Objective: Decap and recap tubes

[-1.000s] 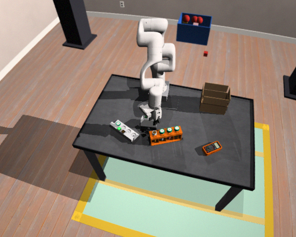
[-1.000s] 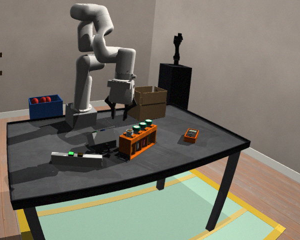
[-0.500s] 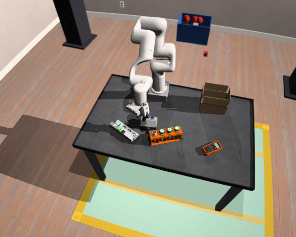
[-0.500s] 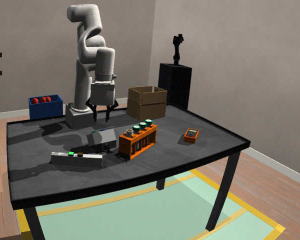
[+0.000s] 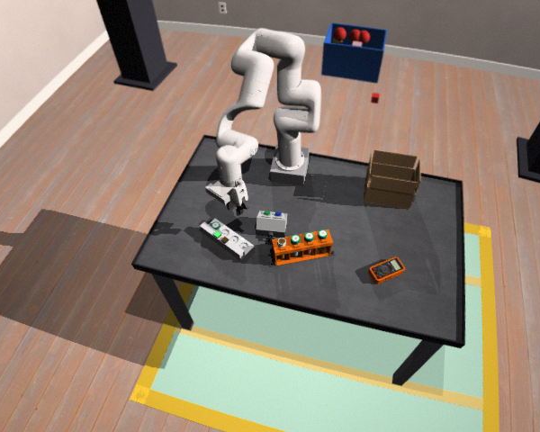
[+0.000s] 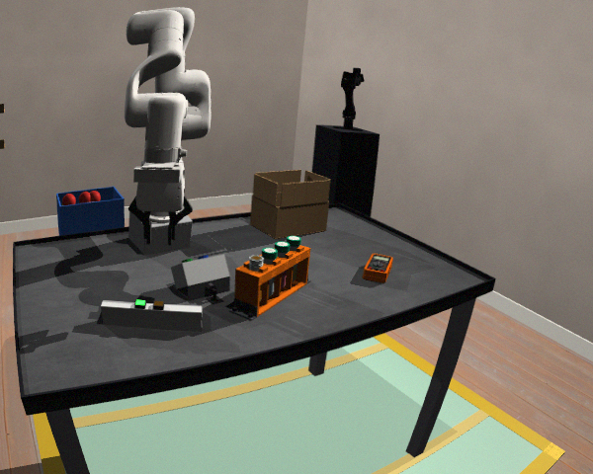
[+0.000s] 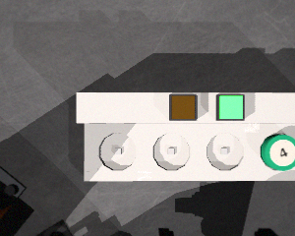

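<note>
My gripper [image 5: 238, 207] [image 6: 158, 234] is open and empty, hanging above the table behind the white cap tray [image 5: 233, 251] [image 6: 151, 316] [image 7: 123, 108]. In the wrist view a green cap marked 4 [image 7: 281, 152] [image 5: 214, 225] sits in the end nest, and the other three nests are empty. The green lamp [image 7: 230, 107] [image 5: 217, 233] [image 6: 140, 302] is lit and the amber lamp [image 7: 183, 107] is dark. The orange tube rack [image 5: 302, 255] [image 6: 271, 282] holds one open tube [image 5: 282, 242] [image 6: 256, 262] at the end nearest the tray. The other three tubes wear green caps [image 5: 309, 236] [image 6: 282, 247].
The grey key housing [image 5: 271, 224] [image 6: 205, 273] with a green key [image 5: 265, 213] and a blue key [image 5: 277, 214] stands between the tray and the rack. A cardboard box [image 5: 391, 178] stands at the back. An orange multimeter [image 5: 387, 269] lies beyond the rack.
</note>
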